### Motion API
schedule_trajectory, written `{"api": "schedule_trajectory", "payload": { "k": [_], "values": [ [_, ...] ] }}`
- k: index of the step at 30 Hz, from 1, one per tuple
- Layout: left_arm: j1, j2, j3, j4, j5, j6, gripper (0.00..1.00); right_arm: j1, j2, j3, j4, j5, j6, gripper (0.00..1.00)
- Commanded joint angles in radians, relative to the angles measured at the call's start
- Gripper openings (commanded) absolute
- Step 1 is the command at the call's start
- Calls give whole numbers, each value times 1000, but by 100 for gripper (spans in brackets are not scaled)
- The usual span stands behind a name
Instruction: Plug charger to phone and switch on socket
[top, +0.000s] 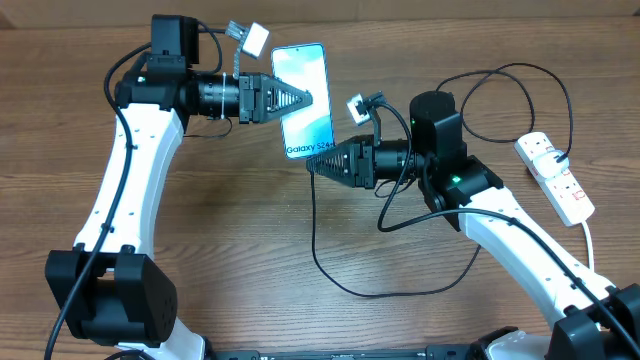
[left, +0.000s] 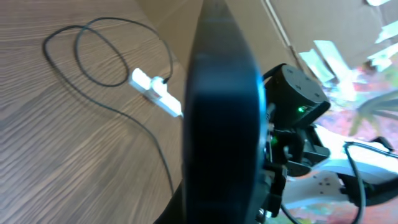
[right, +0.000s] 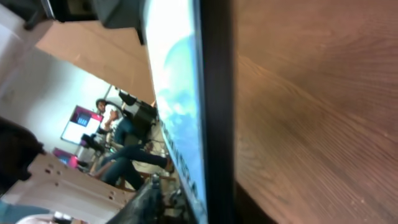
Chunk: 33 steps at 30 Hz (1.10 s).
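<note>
At the left gripper (top: 305, 100) I have the jaws clamped on the slim, dark-edged phone with the light blue screen (top: 310, 125). They grip one long side at about mid-length. The phone looks to be held well above the brown wooden bench (top: 230, 270).

Its long axis runs away from the arm bases. The short end lettered "Galaxy S24+" is the nearer one, and it points toward the right gripper (top: 312, 165), which sits nose-on just beside that end. I cannot tell whether the right jaws are apart or together, because that wrist's camera shows little but the phone's dark edge.

The long thin black charger cable (top: 313, 230) climbs from a loop on the bench to that same spot. Its plug tip is hidden there, so I cannot say if it is seated. As I judge it, any push on the plug has to run along the phone's long axis, against the left gripper's hold.

The white elongated power strip with red-marked switches (top: 558, 175) lies well apart at the far right, beyond the right arm's elbow. I judge the right arm the nearer one for the switch.
</note>
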Motion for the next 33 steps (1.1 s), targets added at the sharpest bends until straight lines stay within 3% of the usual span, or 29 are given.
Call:
{"api": "schedule_trajectory", "payload": {
  "k": [1, 2, 5, 6, 9, 13, 17, 21, 22, 28, 30, 33],
  "values": [
    [0, -6, 0, 5, -35, 13, 4, -3, -3, 27, -62, 14, -20, 46],
    [0, -6, 0, 5, -66, -5, 4, -3, -3, 27, -95, 14, -42, 52],
    [0, -6, 0, 4, -201, -87, 4, -3, -3, 27, -187, 22, -116, 95],
    [0, -6, 0, 4, -243, -122, 4, -3, -3, 27, -221, 35, -137, 100],
    [0, -6, 0, 4, -309, -219, 4, 6, -3, 27, -316, 163, -200, 100],
    [-6, -6, 0, 4, -334, -259, 4, 52, -3, 26, -349, 418, -222, 100],
    [-8, -6, 0, -3, -360, -283, 4, 110, -3, 26, -284, 399, -215, 100],
    [-8, -6, 0, -40, -405, -293, 4, 154, -3, 26, -229, 438, -214, 84],
    [-8, -6, 0, -54, -405, -293, 4, 164, -3, 26, -215, 477, -212, 73],
    [-8, -6, 0, -71, -405, -291, 4, 175, -3, 26, -170, 501, -211, 41],
    [-9, -6, 0, -74, -405, -282, 4, 175, -3, 26, -154, 501, -211, 35],
    [-18, -6, 0, -74, -405, -273, 4, 175, -3, 26, -137, 501, -211, 34]
  ]
}}
